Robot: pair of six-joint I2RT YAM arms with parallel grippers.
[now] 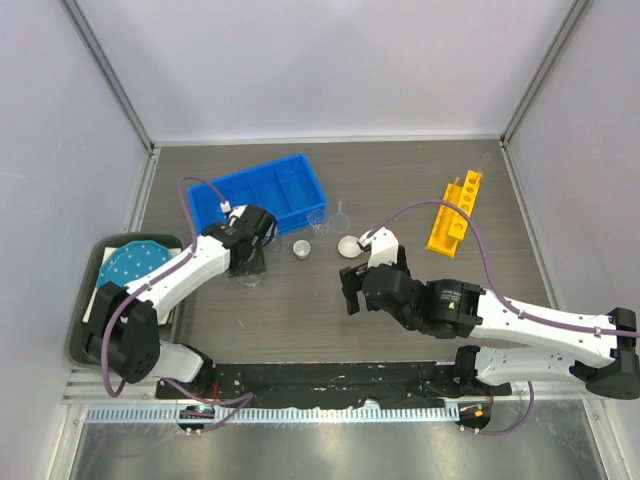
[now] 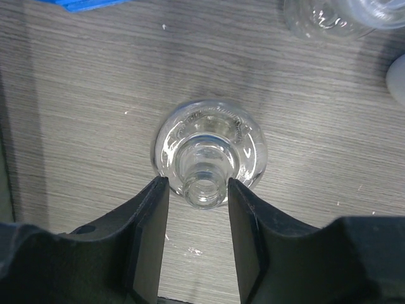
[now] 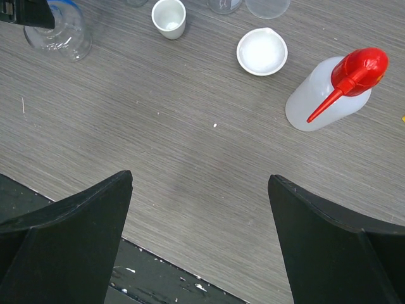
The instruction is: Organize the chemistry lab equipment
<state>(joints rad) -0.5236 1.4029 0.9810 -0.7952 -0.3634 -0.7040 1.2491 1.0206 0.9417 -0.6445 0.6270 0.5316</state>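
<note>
A clear round-bottomed glass flask (image 2: pixel 209 136) stands upright on the wood table. My left gripper (image 2: pixel 197 190) has a finger on each side of its narrow neck; the right finger is at the glass and a thin gap shows on the left. From above, this gripper (image 1: pixel 250 268) covers the flask. My right gripper (image 3: pixel 199 183) hangs open and empty over bare table near the front edge. Beyond it lie the red-capped squeeze bottle (image 3: pixel 316 95), a white round dish (image 3: pixel 262 52) and a small white cup (image 3: pixel 169 17). The yellow rack (image 1: pixel 455 212) lies at the right.
A blue bin (image 1: pixel 255 195) stands behind the left gripper. A clear beaker (image 1: pixel 318 222) and a funnel (image 1: pixel 342 213) are beside it. The teal dotted plate (image 1: pixel 133 265) rests in a dark tray (image 1: pixel 85 335) at the left edge. A black strip runs along the near edge.
</note>
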